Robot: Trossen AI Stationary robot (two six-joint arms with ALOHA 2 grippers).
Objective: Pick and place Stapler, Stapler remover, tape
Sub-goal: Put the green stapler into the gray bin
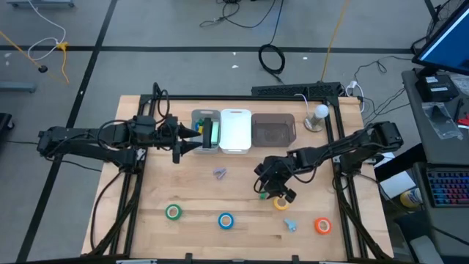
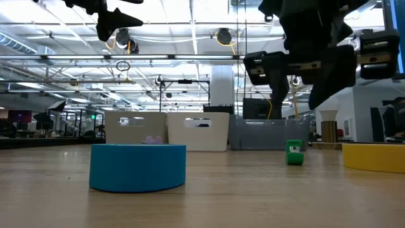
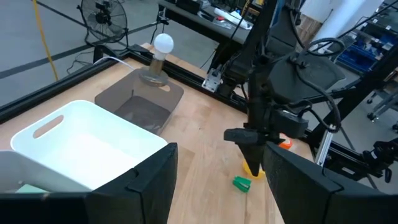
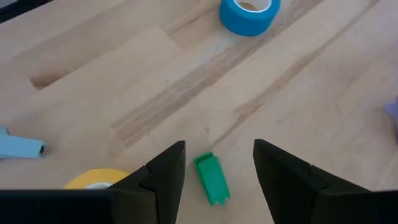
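The right gripper [image 4: 217, 163] is held spread and empty over a small green stapler [image 4: 211, 179], beside the yellow tape [image 1: 281, 203] near the table's [image 1: 242, 183] front edge. The left gripper [image 3: 217, 180], released, is held over the bins [image 1: 236, 130] at the back edge.

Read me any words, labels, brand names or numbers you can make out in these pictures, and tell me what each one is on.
None can be read.
Small green stapler: a pale patch on its face, too small to read.
Blue tape roll, yellow tape roll, white bin: no print shows.
Monitor beside the table: its screen is lit, nothing legible.
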